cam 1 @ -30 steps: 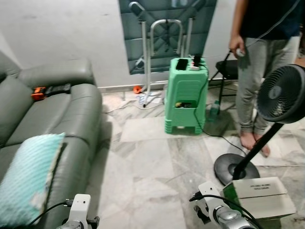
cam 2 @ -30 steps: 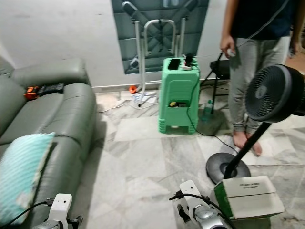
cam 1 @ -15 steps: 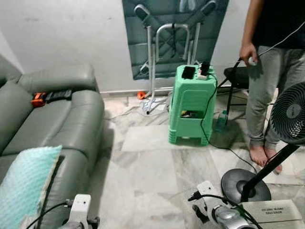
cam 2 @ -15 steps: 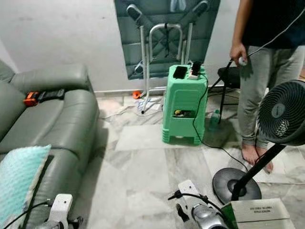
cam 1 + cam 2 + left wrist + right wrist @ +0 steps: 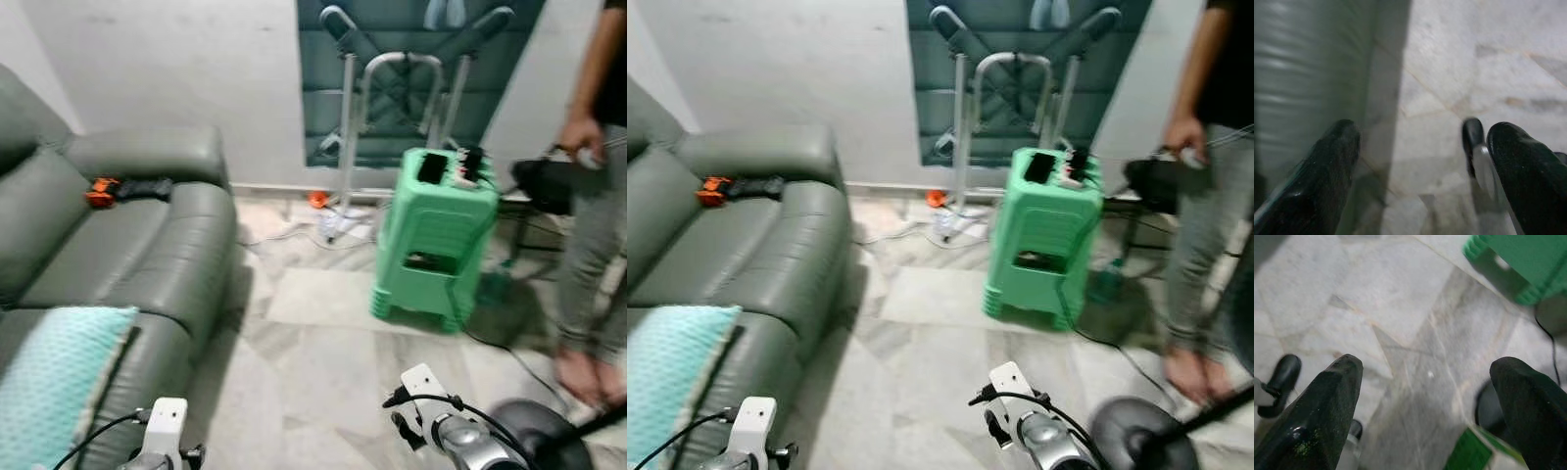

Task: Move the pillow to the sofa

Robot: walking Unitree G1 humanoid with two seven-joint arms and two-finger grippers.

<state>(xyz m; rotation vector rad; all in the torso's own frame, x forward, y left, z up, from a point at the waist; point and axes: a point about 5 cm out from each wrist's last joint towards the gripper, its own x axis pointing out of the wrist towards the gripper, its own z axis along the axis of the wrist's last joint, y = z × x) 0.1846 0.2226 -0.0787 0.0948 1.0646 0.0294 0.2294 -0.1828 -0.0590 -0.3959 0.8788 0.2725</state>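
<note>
Already the sofa [image 5: 127, 245] carried the teal pillow [image 5: 54, 387] on its near seat, prob. set there as the task asks. Both arms hung low w/ nothing held. Wrist views alone showed left gripper [image 5: 1420, 161] and right gripper [image 5: 1432, 396] spread wide over floor tile.

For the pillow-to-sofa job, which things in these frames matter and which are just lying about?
Belongs to the job:
- light turquoise textured pillow, lying on the sofa seat
- grey leather sofa
- left gripper and right gripper, both open and empty above the floor

Just lying about:
- green plastic stool with devices on top
- folded metal frame against the wall
- orange and black object on the sofa
- person standing
- black fan base
</note>
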